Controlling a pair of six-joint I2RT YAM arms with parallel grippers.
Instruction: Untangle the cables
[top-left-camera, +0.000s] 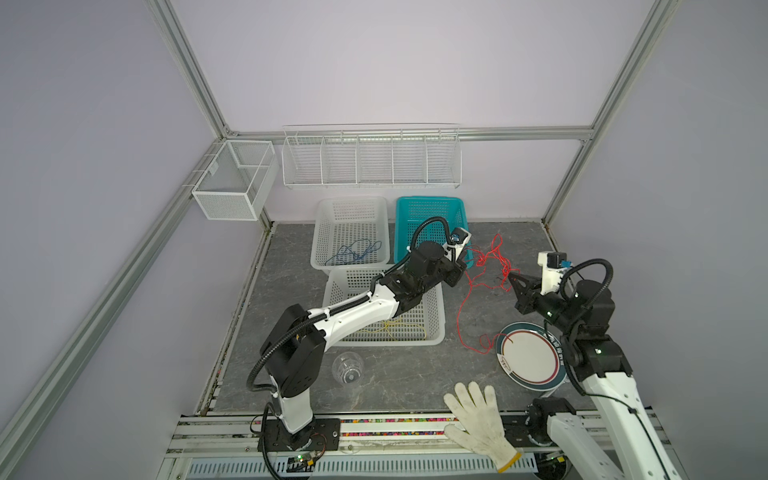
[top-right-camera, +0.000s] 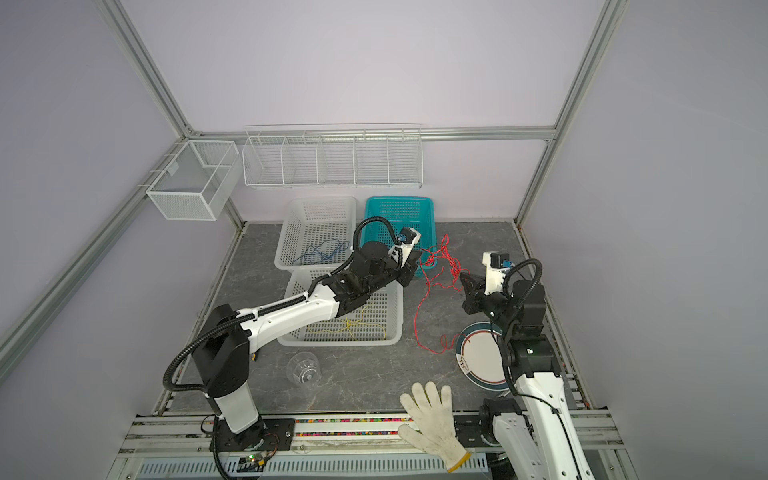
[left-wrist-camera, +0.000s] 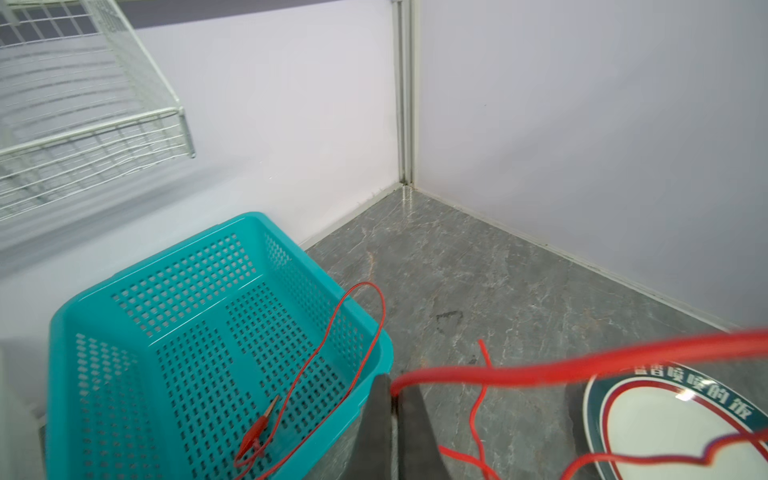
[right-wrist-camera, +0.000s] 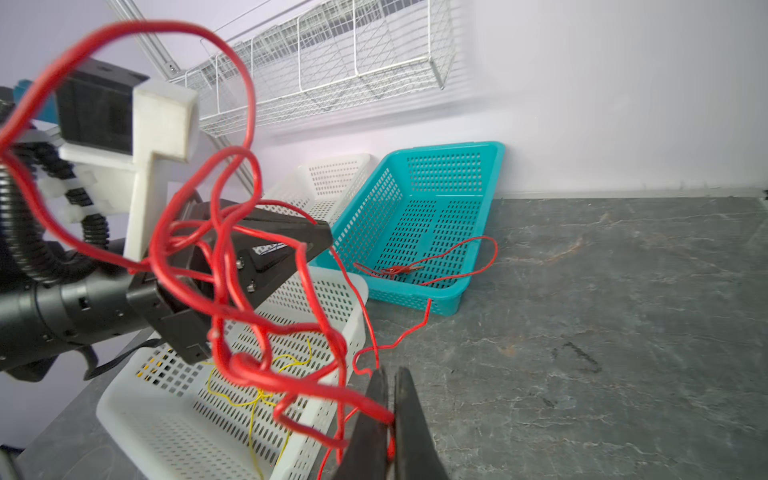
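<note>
A red cable (top-left-camera: 459, 316) (top-right-camera: 417, 320) hangs knotted between both grippers and trails down to the floor. My left gripper (left-wrist-camera: 394, 384) (top-left-camera: 466, 268) is shut on one strand of the red cable (left-wrist-camera: 582, 361) beside the teal basket (left-wrist-camera: 374, 332). A red clip end (left-wrist-camera: 259, 428) lies inside that basket. My right gripper (right-wrist-camera: 390, 372) (top-left-camera: 510, 277) is shut on the tangled part of the red cable (right-wrist-camera: 291, 382). A blue cable (top-left-camera: 353, 251) lies in the back white basket (top-left-camera: 328, 208). A yellow cable (top-left-camera: 399, 328) lies in the front white basket (top-left-camera: 436, 328).
A plate (top-left-camera: 528, 353) lies on the floor under the right arm, touching the cable's end loop. A clear cup (top-left-camera: 348, 368) stands upright at the front. A white glove (top-left-camera: 478, 419) rests on the front rail. A wire rack (top-left-camera: 370, 158) and mesh box (top-left-camera: 232, 178) hang on the walls.
</note>
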